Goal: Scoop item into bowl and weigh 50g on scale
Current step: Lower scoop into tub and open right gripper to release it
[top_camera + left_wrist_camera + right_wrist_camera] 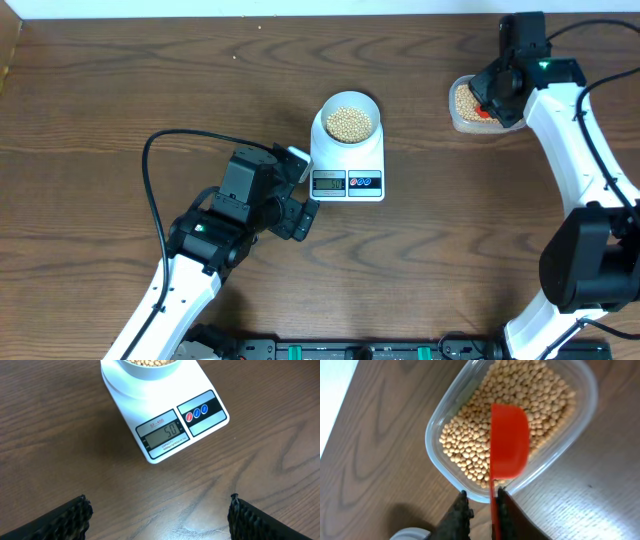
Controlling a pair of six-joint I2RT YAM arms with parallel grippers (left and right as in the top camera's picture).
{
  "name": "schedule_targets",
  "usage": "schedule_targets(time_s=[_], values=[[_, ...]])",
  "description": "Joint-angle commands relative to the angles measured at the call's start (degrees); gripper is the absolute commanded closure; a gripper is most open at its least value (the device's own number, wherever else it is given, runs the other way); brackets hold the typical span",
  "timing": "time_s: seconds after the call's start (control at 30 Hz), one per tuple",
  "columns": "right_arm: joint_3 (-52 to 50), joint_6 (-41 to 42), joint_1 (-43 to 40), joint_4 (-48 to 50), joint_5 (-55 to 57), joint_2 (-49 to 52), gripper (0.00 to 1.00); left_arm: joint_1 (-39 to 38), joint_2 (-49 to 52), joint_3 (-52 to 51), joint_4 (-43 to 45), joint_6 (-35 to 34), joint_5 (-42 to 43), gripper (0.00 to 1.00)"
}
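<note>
Wood-grain counter (120, 80): the bean-filled bowl (349, 97) on the scale (375, 160) lies nearest the empty, wide-open left end effector (159, 502), while the right end effector (483, 494), jaws barely parted around the handle of a red scoop (510, 440), grip unclear, hovers over the far tub (437, 455).

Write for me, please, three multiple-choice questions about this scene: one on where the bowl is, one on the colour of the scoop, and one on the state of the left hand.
1. Where does the bowl stand?
A. on a tray
B. on a chair
C. on the scale

2. What colour is the scoop?
A. blue
B. red
C. green

3. What state is the left hand in?
A. open and empty
B. shut on a cloth
C. shut on a cup

Answers:
1 C: the bowl sits on the scale's platform, above the display.
2 B: the scoop is bright red against the beans.
3 A: its fingers stand wide apart with only table between them.
</note>
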Motion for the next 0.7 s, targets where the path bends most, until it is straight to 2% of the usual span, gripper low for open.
schedule_targets(time_s=[0.0,0.03,0.07,0.13,0.2,0.27,0.53,0.67], values=[[-1.6,0.9,0.0,0.5,-2.5,0.2,0.66,0.4,0.1,1.1,-0.1,0.6,0.5,0.11],[-1.7,0.4,0.0,0.1,-3.0,0.2,0.49,0.4,0.1,1.1,-0.1,0.6,0.5,0.11],[-1.7,0.0,0.0,-0.3,-3.3,0.2,0.39,0.4,0.1,1.1,-0.1,0.6,0.5,0.11],[-1.7,0.0,0.0,-1.7,-3.3,0.2,0.25,0.4,0.1,1.1,-0.1,0.6,0.5,0.11],[-1.7,0.0,-0.1,-3.0,-3.3,0.2,0.18,0.4,0.1,1.1,-0.1,0.6,0.5,0.11],[-1.7,0.0,-0.1,-4.8,-3.3,0.1,0.01,0.4,0.1,1.1,-0.1,0.6,0.5,0.11],[-1.7,-12.9,-0.5,-5.8,-7.3,-1.4,0.01,0.4,0.1,1.1,-0.1,0.6,0.5,0.11],[-1.7,-22.6,-1.0,-6.9,-9.7,-3.4,0.01,0.4,0.1,1.1,-0.1,0.6,0.5,0.11]])
